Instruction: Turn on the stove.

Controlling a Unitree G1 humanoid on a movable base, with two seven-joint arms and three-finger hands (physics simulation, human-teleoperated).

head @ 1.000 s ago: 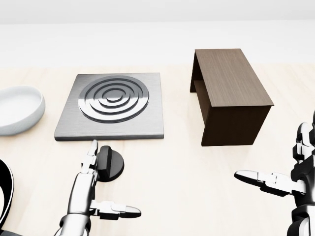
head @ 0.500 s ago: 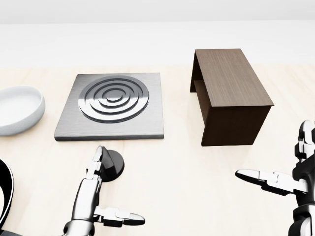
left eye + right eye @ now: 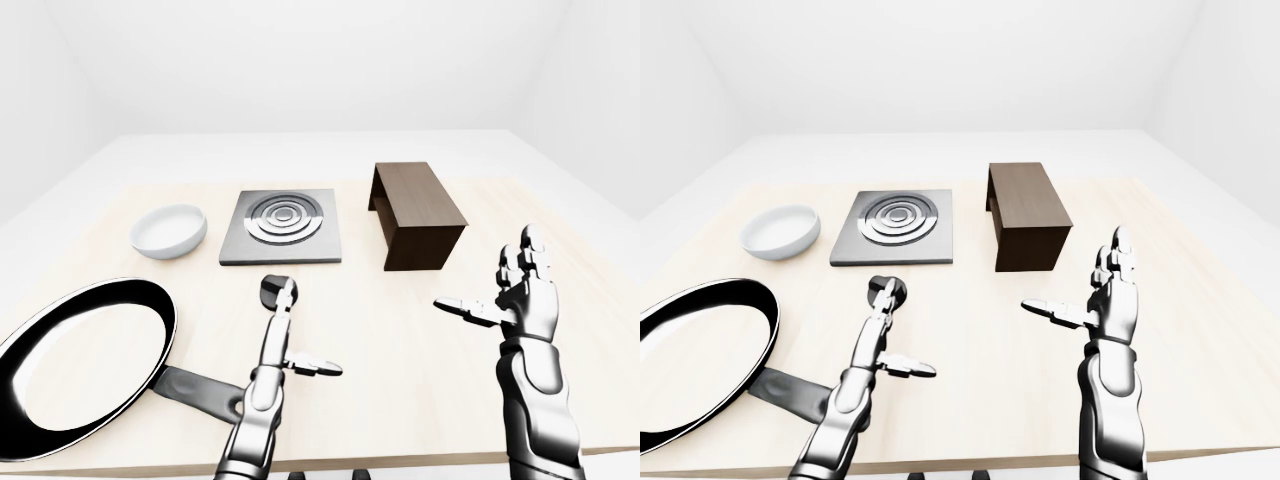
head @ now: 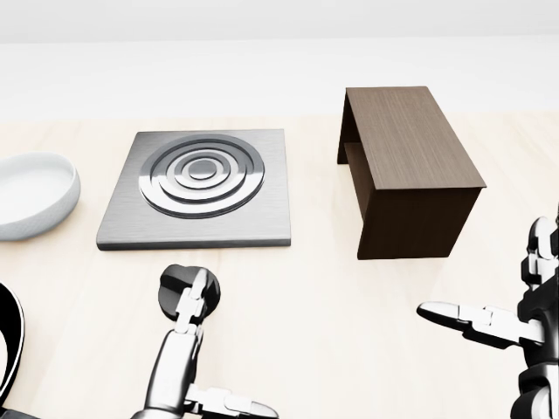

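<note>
Stove: square brushed-metal stove plate with raised concentric rings (image 4: 196, 188) lies flat on the pale wooden table (image 4: 314, 305), upper left of centre in the head view.
Knob: round black stove knob (image 4: 180, 291) sits on the table just below the plate's lower edge, apart from the plate.
Left robot hand: silver three-finger left robot hand (image 4: 194, 340) rises from the bottom of the head view, forearm angled up toward the knob. Its two long fingers (image 4: 189, 301) are stretched out straight and lie over the right part of the knob, touching or just above it; which cannot be told. The thumb sticks out sideways to the right, low in the view, well clear of the knob. Fingers spread wide, closed round nothing.
Right robot hand: silver right robot hand (image 3: 515, 295) is held up at the right, palm turned toward the left, fingers pointing upward and thumb reaching out level to the left. Spread wide, holding nothing, above bare table.
Box: dark brown wooden open-sided box (image 4: 406, 170) stands right of the plate, apart from it.
Bowl: shallow white bowl (image 3: 169, 230) rests left of the plate.
Pan: black frying pan with a pale rim (image 3: 80, 365) lies at the lower left of the left-eye view, its dark handle pointing right toward the left forearm.
</note>
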